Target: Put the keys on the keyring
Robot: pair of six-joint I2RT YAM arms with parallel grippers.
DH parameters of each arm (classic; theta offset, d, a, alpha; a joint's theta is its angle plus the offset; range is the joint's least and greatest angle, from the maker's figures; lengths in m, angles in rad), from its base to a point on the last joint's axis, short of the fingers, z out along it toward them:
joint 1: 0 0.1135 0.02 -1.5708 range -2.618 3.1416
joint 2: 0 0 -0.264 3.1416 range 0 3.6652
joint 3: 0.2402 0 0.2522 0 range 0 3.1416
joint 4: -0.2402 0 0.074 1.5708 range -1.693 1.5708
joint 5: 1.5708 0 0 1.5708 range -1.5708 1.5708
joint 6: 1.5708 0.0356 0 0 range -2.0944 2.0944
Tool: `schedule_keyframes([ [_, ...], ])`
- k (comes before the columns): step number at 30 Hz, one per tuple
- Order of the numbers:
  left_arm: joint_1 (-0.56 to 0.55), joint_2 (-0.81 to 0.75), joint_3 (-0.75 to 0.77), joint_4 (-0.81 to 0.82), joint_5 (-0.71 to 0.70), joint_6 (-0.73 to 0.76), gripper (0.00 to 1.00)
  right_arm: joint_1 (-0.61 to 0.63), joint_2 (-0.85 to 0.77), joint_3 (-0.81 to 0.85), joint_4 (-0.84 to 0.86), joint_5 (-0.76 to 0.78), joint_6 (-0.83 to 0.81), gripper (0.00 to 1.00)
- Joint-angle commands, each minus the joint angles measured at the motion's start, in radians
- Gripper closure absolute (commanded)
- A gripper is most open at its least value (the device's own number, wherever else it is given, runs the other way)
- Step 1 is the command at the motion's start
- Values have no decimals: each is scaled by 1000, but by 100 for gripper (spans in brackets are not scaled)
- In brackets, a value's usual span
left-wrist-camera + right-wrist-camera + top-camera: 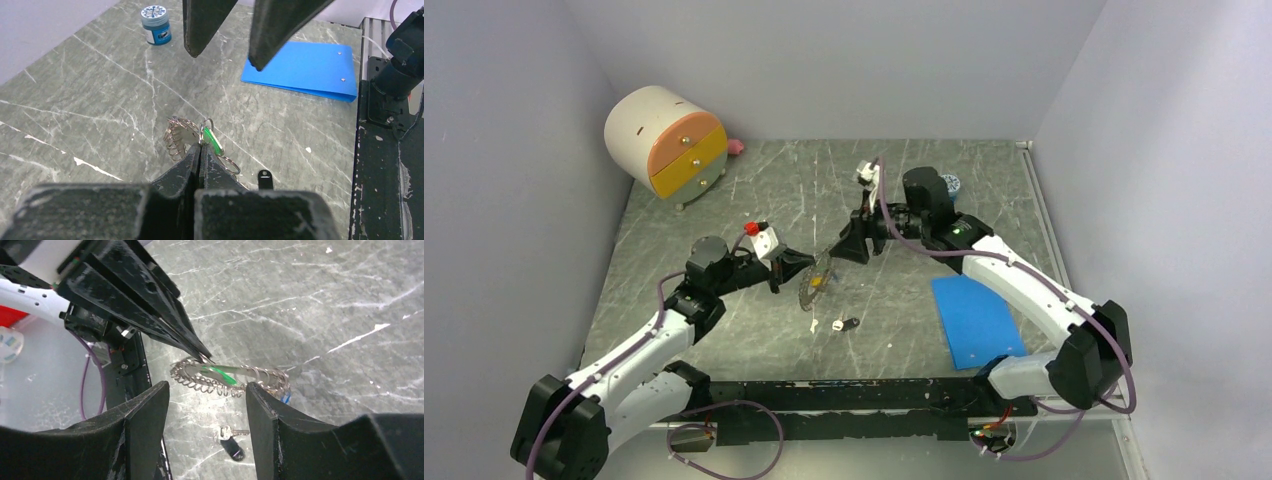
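A: How far along with the keys?

B: Partly done, by the look of it. One green key (220, 374) already threaded on the keyring (260, 379). Hints of blue and yellow at the ring too, too small to call keys.

A: And the ring itself?

B: Held clear of the worktop (724, 200), about its middle, a little toward the near edge. Pinched by its rim in the left gripper (200, 150), jaws pressed tight together on the wire.

A: The right gripper (205, 387)?

B: Just beside the ring, facing the left one. Jaws parted to a middling width, gripping nothing. Ring and green key framed in the gap, apart from both fingers.

A: Anything not yet on?

B: Yes. A black key (231, 442) lying loose on the worktop below the ring, toward the near edge. A small pale bit just beside it, too small to tell.

A: Left to do, then?

B: Probably fetching the black key and working it onto the ring, with more to follow if other keys turn up.

A: Other things around?

B: A blue folder (974, 320) toward the near right corner, a small blue jar (155, 24) toward the far right, a round drawer box (664, 135) at the far left corner. All well apart from the ring.
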Motion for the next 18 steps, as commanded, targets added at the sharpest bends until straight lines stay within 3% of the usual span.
schedule_keyframes([
  [1,-4,-29,1,89,4,-14,98,-69,-6,-34,141,-176,106,39],
  [16,-4,-42,-4,84,3,-14,98,-58,141,15,165,-297,175,60],
  [18,-3,-44,-3,79,3,-11,97,-51,160,32,154,-298,174,68],
])
